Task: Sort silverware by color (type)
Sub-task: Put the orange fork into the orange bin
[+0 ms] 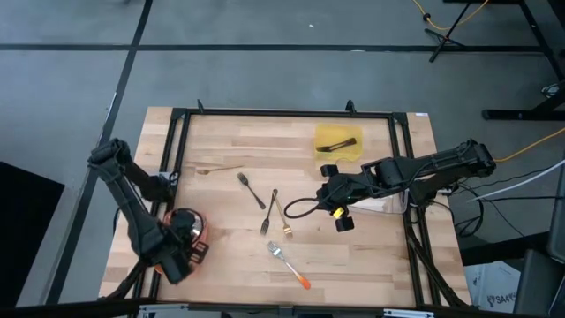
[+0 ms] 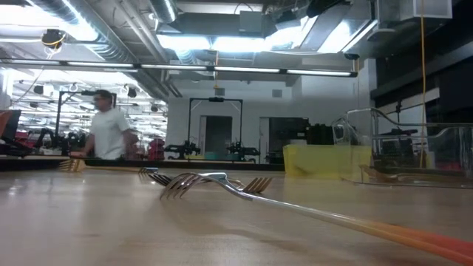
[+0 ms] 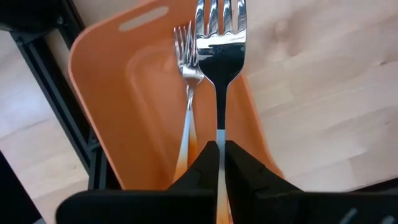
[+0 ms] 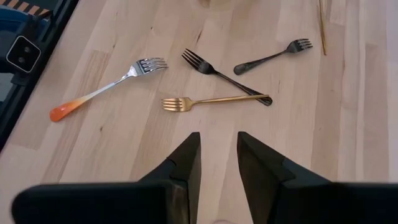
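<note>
Pale butcher-block tabletop [image 1: 229, 256] under a dark frame, workshop beyond with a person in a white shirt [image 2: 109, 133] well back from the table.

Left gripper [image 3: 220, 163] pinched tight on the stem of a silver fork [image 3: 221, 46], tines pointing away from the fingers, hanging above the orange tray [image 3: 118, 106] at the table's near-left corner. Already lying in that tray: two more silver forks [image 3: 188, 68] with orange handles.

Right gripper [image 4: 217, 155] parted and empty, hovering over bare wood short of the loose cutlery. Just ahead of it: gold fork [image 4: 211, 100], its handle end crossing the handle of one dark fork, the other dark fork lying apart. Off to one side, well apart from those: orange-handled fork [image 4: 106, 88], lying free. Thin gold utensil [image 1: 219, 169] alone toward the far left. Yellow tray [image 1: 338, 143] at far right holding two dark pieces; clear tray partly hidden under the right arm.

Step in hand, by the look of it: dropping the held fork beside its mates. Best done by lowering close to the tray floor, keeping the fork parallel to the ones inside, releasing only once the tines clear the rim, then lifting straight up to avoid dragging any fork out.
</note>
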Robot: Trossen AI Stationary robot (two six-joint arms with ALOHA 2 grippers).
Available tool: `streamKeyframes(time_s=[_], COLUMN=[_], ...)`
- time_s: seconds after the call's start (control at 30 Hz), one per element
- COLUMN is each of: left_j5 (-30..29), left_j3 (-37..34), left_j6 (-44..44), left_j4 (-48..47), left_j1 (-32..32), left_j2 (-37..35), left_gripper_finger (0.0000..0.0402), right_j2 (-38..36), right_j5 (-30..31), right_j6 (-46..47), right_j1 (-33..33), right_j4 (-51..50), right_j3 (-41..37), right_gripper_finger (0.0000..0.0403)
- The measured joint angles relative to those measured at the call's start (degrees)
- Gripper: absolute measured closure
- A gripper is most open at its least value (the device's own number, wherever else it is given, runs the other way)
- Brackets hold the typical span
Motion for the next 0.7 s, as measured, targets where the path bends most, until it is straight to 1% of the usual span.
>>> streamKeyframes(time_s=[0.27,0.6,0.7], left_j5=[-0.04,0.29,1.59], left_j3=[0.0,0.0,-0.08], left_j6=[-0.45,2.22,2.22], left_j4=[0.02,-0.2,-0.44], left_j1=[-2.43,-2.76,-2.77], left_j2=[4.32,8.82,9.53], left_gripper_finger=[0.0396,0.0396,0.0396], right_j2=[0.02,0.02,0.02], right_j5=[0.0,0.02,0.02], right_j6=[-0.02,-0.02,-0.02], right_j1=[0.0,-0.02,-0.02], right_j4=[0.0,0.0,0.0], right_j3=[0.0,0.0,0.0], right_gripper_finger=[0.0308,0.0308,0.0308])
